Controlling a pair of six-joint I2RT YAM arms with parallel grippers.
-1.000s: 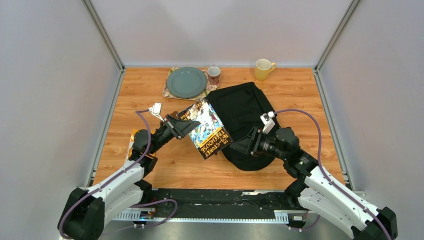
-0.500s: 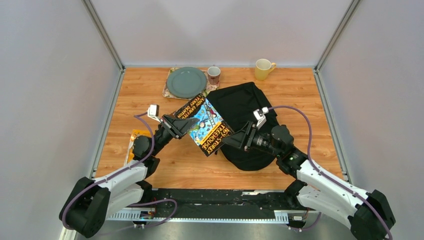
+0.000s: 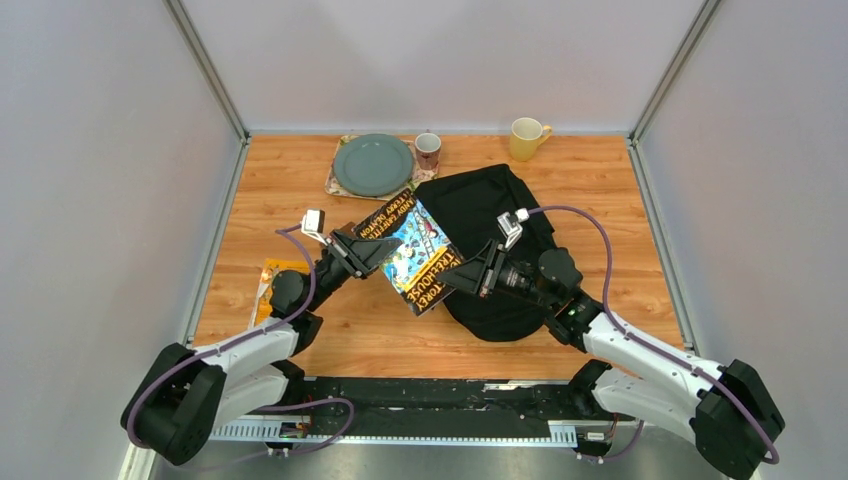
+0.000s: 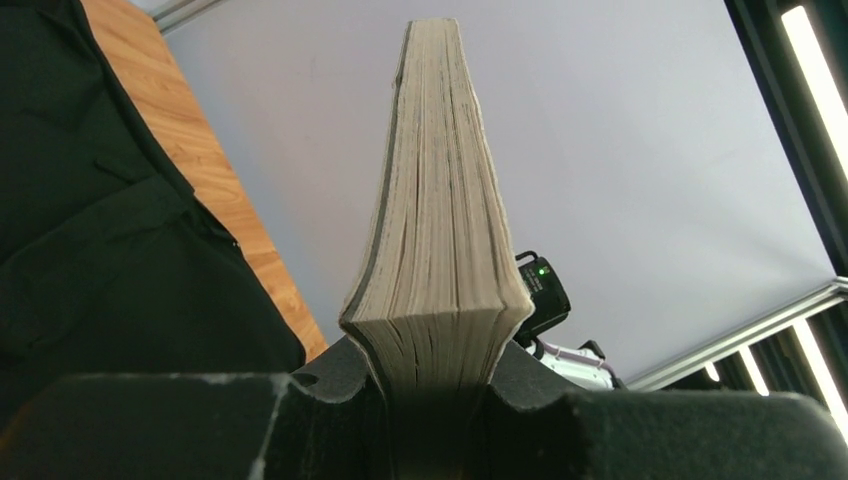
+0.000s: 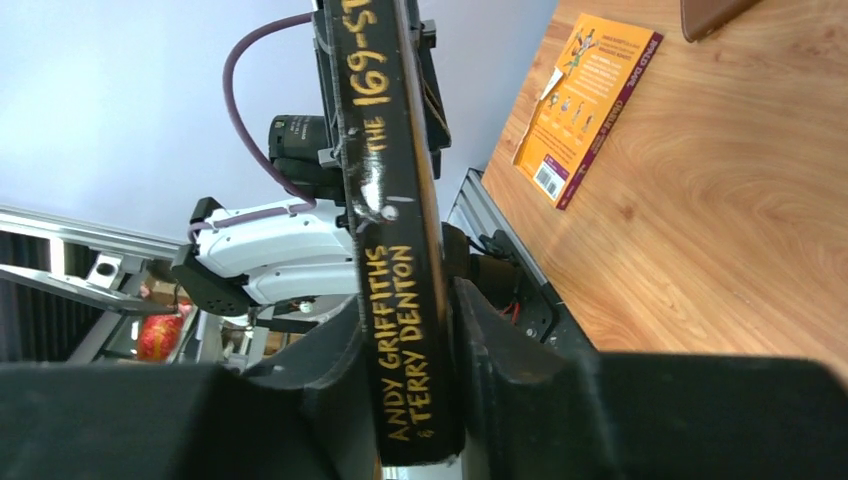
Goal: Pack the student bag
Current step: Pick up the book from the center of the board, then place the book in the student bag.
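The student bag (image 3: 495,215) is lying right of centre on the counter (image 3: 620,220), with bare wood showing between it and the right-hand rail and a narrower strip along the near edge. Its long axis is running far to near, the rounded end pointing toward the arm bases and the far end reaching toward the brown mug (image 3: 428,150) and the plate (image 3: 372,164); a yellow mug (image 3: 526,138) is standing at the back edge. Both arms are holding a book (image 3: 418,258) off the wood, overlapping the bag's left edge. The left gripper (image 3: 372,250) is clamping its page edge, narrowly parted. The right gripper (image 3: 458,278) is sitting over the bag's left side, its fingers (image 5: 480,330) pressing either side of the spine. An orange book (image 3: 268,285) is lying flat by the left rail – well apart from the bag
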